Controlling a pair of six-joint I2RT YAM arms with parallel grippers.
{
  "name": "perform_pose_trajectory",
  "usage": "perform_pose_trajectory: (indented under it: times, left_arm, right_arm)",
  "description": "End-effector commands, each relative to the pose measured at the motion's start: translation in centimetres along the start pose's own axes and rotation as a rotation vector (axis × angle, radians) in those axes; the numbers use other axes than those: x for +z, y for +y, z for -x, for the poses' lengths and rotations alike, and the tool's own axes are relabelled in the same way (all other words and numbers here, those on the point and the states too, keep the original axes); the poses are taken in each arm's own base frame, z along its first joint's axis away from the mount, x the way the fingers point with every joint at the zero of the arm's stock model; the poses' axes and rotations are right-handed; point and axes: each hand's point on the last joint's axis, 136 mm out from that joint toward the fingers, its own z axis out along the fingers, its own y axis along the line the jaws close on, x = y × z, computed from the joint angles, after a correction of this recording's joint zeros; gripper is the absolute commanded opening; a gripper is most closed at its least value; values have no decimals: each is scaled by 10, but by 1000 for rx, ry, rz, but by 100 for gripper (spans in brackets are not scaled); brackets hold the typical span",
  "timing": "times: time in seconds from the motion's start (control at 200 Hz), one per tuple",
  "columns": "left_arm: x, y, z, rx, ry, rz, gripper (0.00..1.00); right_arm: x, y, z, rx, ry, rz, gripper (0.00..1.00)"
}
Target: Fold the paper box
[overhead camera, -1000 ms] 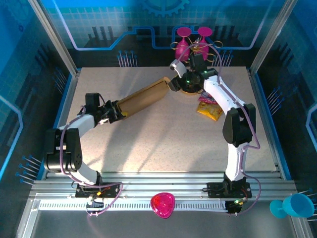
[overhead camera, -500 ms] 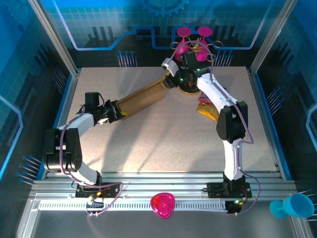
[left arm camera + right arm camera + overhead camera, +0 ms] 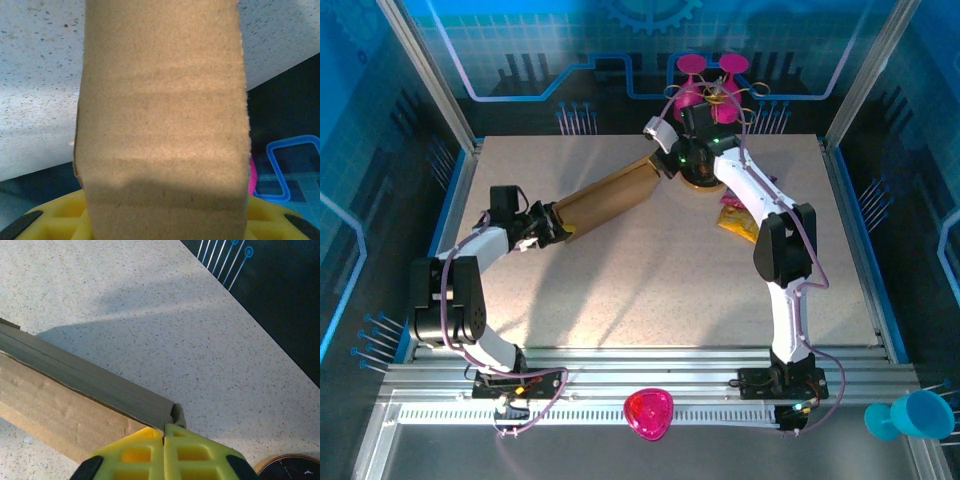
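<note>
Beige speckled table (image 3: 650, 280), ringed by blue walls (image 3: 540, 40), underlies the paper box (image 3: 605, 198).

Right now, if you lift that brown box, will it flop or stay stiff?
Probably stiff: gripped at one end by the left jaws, the paper box looks straight, not drooping. Likely light, since it's thin cardboard. Flat sides, so it shouldn't roll.

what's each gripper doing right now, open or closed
left gripper: closed on the left end of the paper box
right gripper: shut, tips at the box's far corner; cannot tell if it pinches any cardboard
</note>
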Motion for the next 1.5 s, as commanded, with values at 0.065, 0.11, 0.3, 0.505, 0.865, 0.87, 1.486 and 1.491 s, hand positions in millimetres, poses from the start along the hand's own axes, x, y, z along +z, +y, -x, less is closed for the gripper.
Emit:
perform_pose_trajectory:
  times: [0.065, 0.11, 0.3, 0.505, 0.865, 0.87, 1.486, 1.491]
  left_arm:
    - [0, 1, 2, -117, -2, 23, 41]
    - [0, 0, 1, -115, 0, 21, 41]
    - [-1, 1, -1, -111, 11, 21, 42]
    - [-5, 2, -9, -93, 36, 22, 42]
    - [-17, 17, -20, -57, 66, 47, 42]
    - [-17, 17, -20, -57, 65, 47, 42]
    - [-8, 14, -10, -70, 69, 58, 48]
    - [-8, 13, -10, -71, 70, 59, 48]
  right_arm:
    - [-5, 17, 2, -5, 14, 13, 3]
    - [-5, 18, 2, -1, 13, 3, 1]
    - [-11, 24, 3, 40, -9, -53, 0]
    - [-22, 40, 4, 128, -32, -100, 0]
    - [-41, 57, -13, 224, -63, -165, 0]
    - [-41, 57, -14, 225, -64, -165, 0]
    - [-21, 58, -54, 271, -144, -122, 0]
    - [-20, 58, -54, 271, -145, -122, 0]
